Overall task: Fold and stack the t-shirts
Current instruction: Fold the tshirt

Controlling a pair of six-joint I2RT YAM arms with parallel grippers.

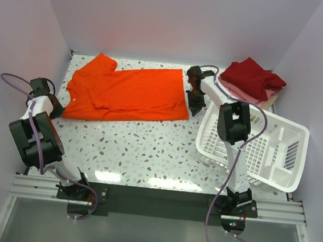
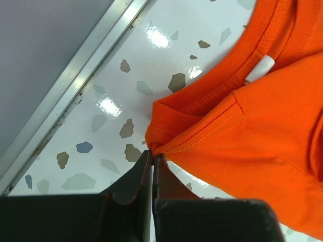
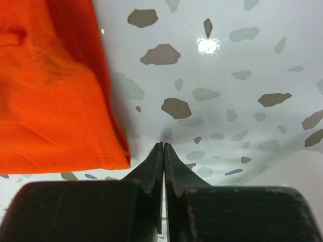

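The orange t-shirt (image 1: 127, 92) lies flat left of the basket (image 1: 261, 156). It looks light and limp, best pinched at hems or corners. The left gripper (image 2: 153, 156) pinches its basket-far edge, while the right gripper (image 3: 164, 148) is closed on nothing, just beside the basket-side hem corner.

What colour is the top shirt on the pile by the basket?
The top shirt is dark red, clearest in the top external view.
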